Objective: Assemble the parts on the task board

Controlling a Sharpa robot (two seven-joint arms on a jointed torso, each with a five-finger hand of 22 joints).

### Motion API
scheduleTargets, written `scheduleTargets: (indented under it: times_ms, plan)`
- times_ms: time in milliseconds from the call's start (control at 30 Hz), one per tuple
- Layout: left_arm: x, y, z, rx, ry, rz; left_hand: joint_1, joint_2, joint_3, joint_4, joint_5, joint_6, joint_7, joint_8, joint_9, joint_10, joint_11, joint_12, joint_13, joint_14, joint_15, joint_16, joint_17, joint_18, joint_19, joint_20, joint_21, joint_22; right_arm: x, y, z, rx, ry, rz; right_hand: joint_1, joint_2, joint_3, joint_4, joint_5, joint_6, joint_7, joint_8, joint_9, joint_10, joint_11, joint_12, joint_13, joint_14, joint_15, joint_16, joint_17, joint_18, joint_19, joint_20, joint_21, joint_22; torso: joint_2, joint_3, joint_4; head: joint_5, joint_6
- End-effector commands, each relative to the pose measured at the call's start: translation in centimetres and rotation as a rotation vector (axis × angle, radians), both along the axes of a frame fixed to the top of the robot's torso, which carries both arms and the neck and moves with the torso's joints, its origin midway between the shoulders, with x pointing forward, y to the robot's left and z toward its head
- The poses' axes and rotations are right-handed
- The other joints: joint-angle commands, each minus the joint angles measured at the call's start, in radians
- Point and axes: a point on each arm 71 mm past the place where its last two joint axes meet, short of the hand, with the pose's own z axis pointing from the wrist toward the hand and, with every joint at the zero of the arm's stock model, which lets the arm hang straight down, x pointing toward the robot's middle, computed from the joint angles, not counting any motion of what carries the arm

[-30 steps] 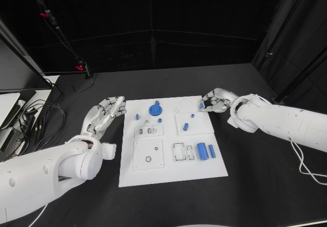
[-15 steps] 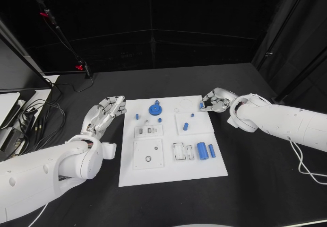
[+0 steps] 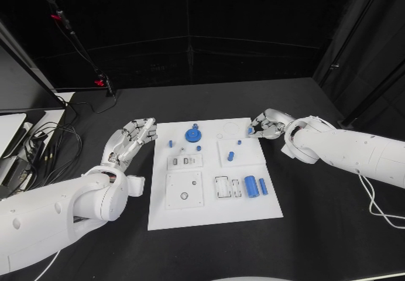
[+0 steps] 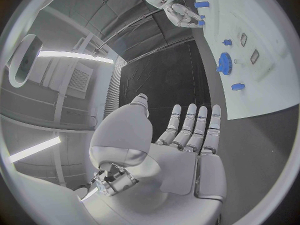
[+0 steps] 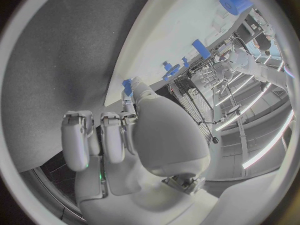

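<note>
The white task board (image 3: 211, 205) lies in the middle of the black table. On it are a blue gear (image 3: 193, 136), a thick blue cylinder (image 3: 250, 187), a thinner blue pin (image 3: 263, 187) and several small blue pegs. My right hand (image 3: 265, 125) is at the board's far right corner, fingers curled, and pinches a small blue part (image 3: 250, 130) at its fingertips; the right wrist view shows that part (image 5: 127, 87) just over the board's edge (image 5: 181, 30). My left hand (image 3: 131, 140) lies to the left of the board with fingers straight and apart, holding nothing (image 4: 187, 135).
Cables (image 3: 51, 146) and a monitor edge (image 3: 13, 132) lie at the table's left side. Bare black table (image 3: 321, 222) stretches to the right of and in front of the board. The board has several empty recesses (image 3: 183, 196).
</note>
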Motion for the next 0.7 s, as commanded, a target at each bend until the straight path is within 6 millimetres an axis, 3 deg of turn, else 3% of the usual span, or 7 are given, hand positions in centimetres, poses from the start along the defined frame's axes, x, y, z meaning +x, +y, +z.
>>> scheduleTargets:
  times_ms: [33, 467, 700]
  plan:
    - [-0.5, -0.1, 1.6, -0.057, -0.210, -0.025, 0.010, 0.003, -0.004, 0.000, 0.003, 0.003, 0.152, -0.004, 0.000, 0.006, 0.002, -0.003, 0.000, 0.008, 0.002, -0.003, 0.001, 0.013, -0.008, -0.001, 0.004, -0.002, 0.0, 0.1, 0.2, 0.000, -0.019, 0.000, 0.001, 0.014, 0.008, -0.001, 0.008, 0.035, 0.001, 0.011, 0.004, 0.104, 0.008, 0.003, 0.263, 0.105, 0.011, 0.002, 0.263, -0.007, 0.104, 0.007, 0.003, 0.263, 0.000, -0.0001, 0.0001, 0.000, 0.000]
    - [-0.5, 0.0, 1.6, -0.056, -0.209, -0.023, 0.010, 0.003, -0.004, 0.000, 0.003, 0.003, 0.152, -0.004, 0.000, 0.006, 0.002, -0.003, 0.000, 0.008, 0.002, -0.003, 0.001, 0.013, -0.008, -0.001, 0.004, -0.002, 0.0, 0.6, 1.0, 0.034, -0.141, 0.014, 0.013, 0.020, 0.016, -0.009, 0.010, 0.074, -0.001, 0.015, 0.004, 0.104, 0.008, 0.003, 0.263, 0.105, 0.013, 0.002, 0.263, -0.007, 0.104, 0.010, 0.003, 0.263, 0.000, 0.0002, -0.0011, 0.009, 0.003]
    - [-0.5, 0.1, 1.6, -0.054, -0.210, -0.021, 0.010, 0.003, -0.004, 0.000, 0.003, 0.003, 0.152, -0.004, 0.000, 0.006, 0.002, -0.003, 0.000, 0.008, 0.002, -0.003, 0.001, 0.013, -0.008, -0.001, 0.004, -0.002, -0.4, 1.5, 1.6, 0.106, -0.192, 0.013, 0.017, 0.021, 0.018, -0.012, 0.018, 0.080, 0.003, 0.013, 0.003, 0.104, 0.011, 0.003, 0.263, 0.105, 0.014, 0.002, 0.263, -0.007, 0.104, 0.011, 0.003, 0.263, -0.001, -0.0005, 0.0000, 0.028, 0.001]
